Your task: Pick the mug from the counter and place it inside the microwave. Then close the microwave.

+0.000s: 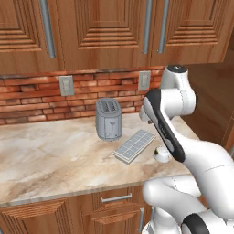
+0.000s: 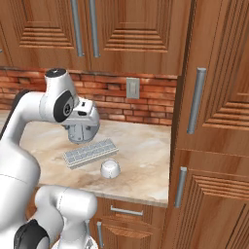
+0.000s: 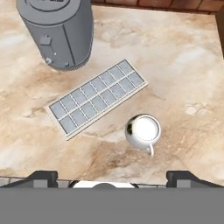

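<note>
A small white mug [image 3: 143, 131] stands on the beige marbled counter [image 3: 183, 65], its handle pointing toward my hand. From the base cameras the mug [image 1: 161, 154] [image 2: 110, 168] sits near the counter's front right edge, partly behind my forearm in the left base view. My gripper [image 3: 112, 177] hangs above the counter, a little short of the mug. It is open wide, with one fingertip [image 3: 41, 176] far to each side and nothing between them. The microwave is out of view.
A grey toaster [image 1: 108, 119] [image 3: 59, 30] stands at the back by the brick wall. A flat gridded tray [image 1: 135, 145] [image 2: 90, 152] [image 3: 97, 98] lies between toaster and mug. A tall wooden cabinet [image 2: 209, 146] bounds the counter's right end.
</note>
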### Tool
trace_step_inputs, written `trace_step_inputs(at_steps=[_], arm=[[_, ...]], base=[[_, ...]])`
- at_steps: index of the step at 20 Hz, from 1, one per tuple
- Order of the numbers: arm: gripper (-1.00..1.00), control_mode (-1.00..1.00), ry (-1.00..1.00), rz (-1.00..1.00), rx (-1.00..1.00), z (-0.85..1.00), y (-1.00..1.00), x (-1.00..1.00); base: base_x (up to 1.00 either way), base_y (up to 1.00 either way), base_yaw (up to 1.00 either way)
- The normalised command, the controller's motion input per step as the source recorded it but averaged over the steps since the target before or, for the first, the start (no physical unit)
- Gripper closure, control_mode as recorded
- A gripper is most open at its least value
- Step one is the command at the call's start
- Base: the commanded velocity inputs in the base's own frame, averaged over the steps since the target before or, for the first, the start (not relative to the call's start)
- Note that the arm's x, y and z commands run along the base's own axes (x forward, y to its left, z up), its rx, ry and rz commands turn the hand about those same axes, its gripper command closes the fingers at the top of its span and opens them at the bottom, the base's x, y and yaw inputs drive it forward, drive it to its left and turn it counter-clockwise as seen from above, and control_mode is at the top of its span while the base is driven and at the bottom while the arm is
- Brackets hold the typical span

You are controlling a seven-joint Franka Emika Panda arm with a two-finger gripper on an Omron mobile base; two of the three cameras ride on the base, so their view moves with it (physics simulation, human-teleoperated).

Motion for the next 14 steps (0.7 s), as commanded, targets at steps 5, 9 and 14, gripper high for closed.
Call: trace_step_inputs(at_steps=[5, 9, 14], arm=[[-1.0, -1.0, 0.02, 0.04, -0.03, -0.39, -0.33, -0.16], [-1.0, -1.0, 0.06, 0.05, 0.0, -0.24, -0.47, 0.0], [-1.0, -1.0, 0.14, 0.02, 0.0, -0.19, -0.33, 0.01]], base=[[0.0, 0.0, 0.0], [0.0, 0.0, 0.0], [0.0, 0.0, 0.0]])
